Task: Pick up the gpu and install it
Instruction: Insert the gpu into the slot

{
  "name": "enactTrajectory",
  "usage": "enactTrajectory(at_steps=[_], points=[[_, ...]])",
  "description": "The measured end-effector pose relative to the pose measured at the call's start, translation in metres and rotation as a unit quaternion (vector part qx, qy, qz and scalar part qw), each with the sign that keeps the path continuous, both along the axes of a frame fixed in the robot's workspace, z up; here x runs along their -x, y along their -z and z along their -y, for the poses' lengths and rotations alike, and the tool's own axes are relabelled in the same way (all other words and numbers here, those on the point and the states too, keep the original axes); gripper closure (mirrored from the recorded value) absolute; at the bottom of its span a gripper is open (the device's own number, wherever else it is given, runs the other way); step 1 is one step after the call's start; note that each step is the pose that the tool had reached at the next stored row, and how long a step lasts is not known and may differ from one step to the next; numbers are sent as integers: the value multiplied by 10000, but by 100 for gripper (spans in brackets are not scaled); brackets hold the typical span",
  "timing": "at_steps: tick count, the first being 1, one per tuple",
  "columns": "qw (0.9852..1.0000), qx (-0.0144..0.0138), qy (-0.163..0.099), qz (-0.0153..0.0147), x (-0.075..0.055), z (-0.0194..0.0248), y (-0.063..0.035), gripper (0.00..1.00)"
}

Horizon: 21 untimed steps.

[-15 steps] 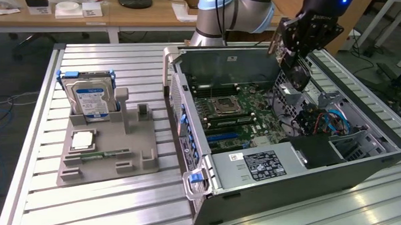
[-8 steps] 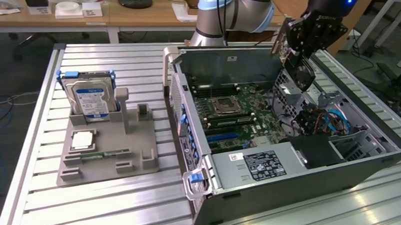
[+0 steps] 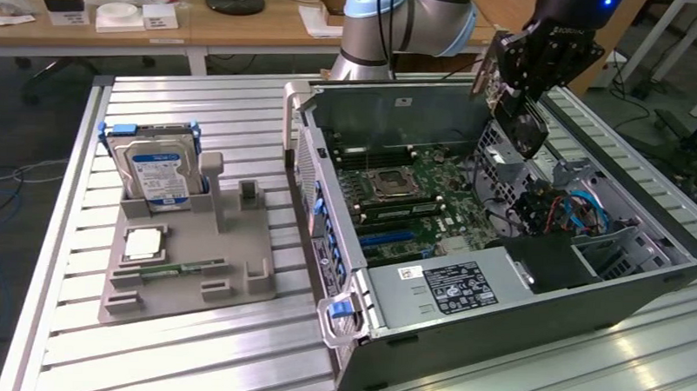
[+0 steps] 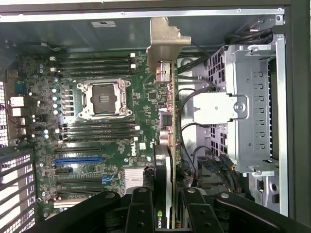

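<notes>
The gpu (image 4: 168,145) hangs in the gripper (image 4: 167,213), whose two fingers (image 4: 141,211) are closed on either face of the card, so that it is seen edge-on from the wrist. Its metal end bracket (image 4: 165,41) lies at the end away from the gripper. In the exterior view the card (image 3: 520,128) is held in the air above the open computer case (image 3: 495,322), towards the exterior view's right, clear of the board and touching nothing but the fingers.

The card's edge stands over the margin of the motherboard (image 4: 112,121), beside the drive cage (image 4: 252,107) and its dark cables (image 4: 187,97). The blue slot (image 4: 77,159) lies off to one side, not beneath it.

To do this step well, the card should probably be kept firmly clamped and square, its lower edge kept parallel to the slot, and its path kept away from the cables and the CPU socket (image 4: 103,99). A tilted card would likely jam or scrape nearby components.

The hard drive (image 3: 158,171) stands in its grey fixture (image 3: 183,268), well apart.
</notes>
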State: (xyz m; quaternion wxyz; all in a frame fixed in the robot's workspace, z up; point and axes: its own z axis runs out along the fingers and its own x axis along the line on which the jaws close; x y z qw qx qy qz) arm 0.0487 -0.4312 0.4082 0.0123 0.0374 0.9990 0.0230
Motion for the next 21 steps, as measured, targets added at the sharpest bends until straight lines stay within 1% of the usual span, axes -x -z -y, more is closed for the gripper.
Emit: enactTrajectory(at_steps=[5,12,16,21], points=[[10000,0,-14,0,0,0,0,73],[9997,0,-259,0,0,0,0,73],[9989,0,-461,0,0,0,0,73],[9975,0,-710,0,0,0,0,73]])
